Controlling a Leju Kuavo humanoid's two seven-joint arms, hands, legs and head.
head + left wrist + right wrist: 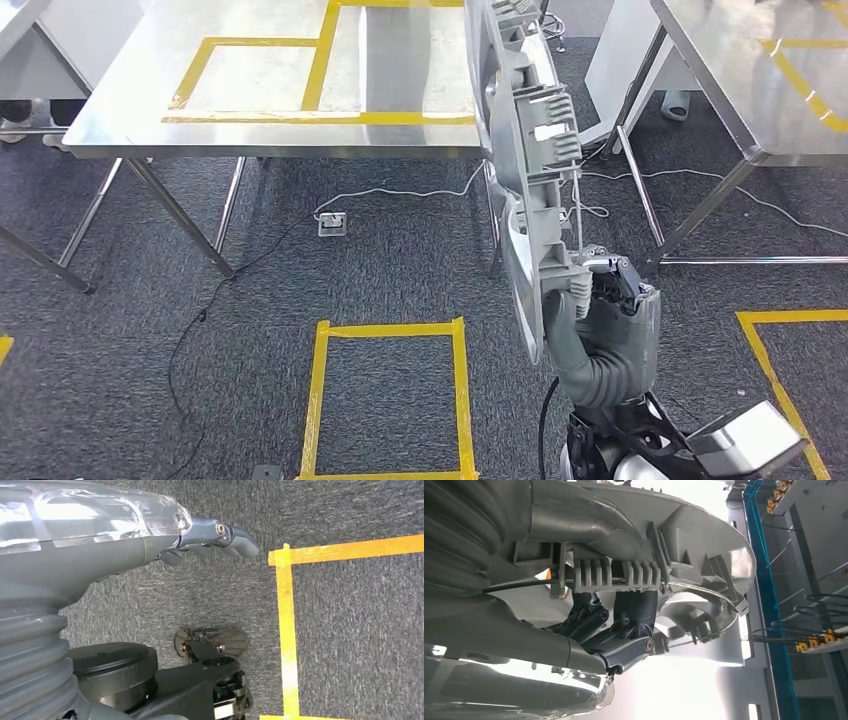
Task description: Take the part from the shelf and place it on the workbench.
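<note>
The right hand (600, 290) gripped the long grey moulded-plastic part (528, 150) near its lower end, fingers (634, 610) wrapped over a ribbed rim, thumb on the other side. The part stood nearly upright and edge-on in front of the robot, its upper end overlapping the near edge of the shiny stainless-steel desk (250, 90) marked with yellow tape rectangles.

Held so low, the tall panel would probably lever against the fingers; a swing or a knock on the desk edge might twist it loose. Its smooth, hard plastic gave little friction, though the ribs and clips offered purchase. A thin wire (577, 215) ran along it and could snag.

The left hand (210, 540) hung over dark speckled carpet (350, 630), its fingers loosely extended, holding nothing.
</note>
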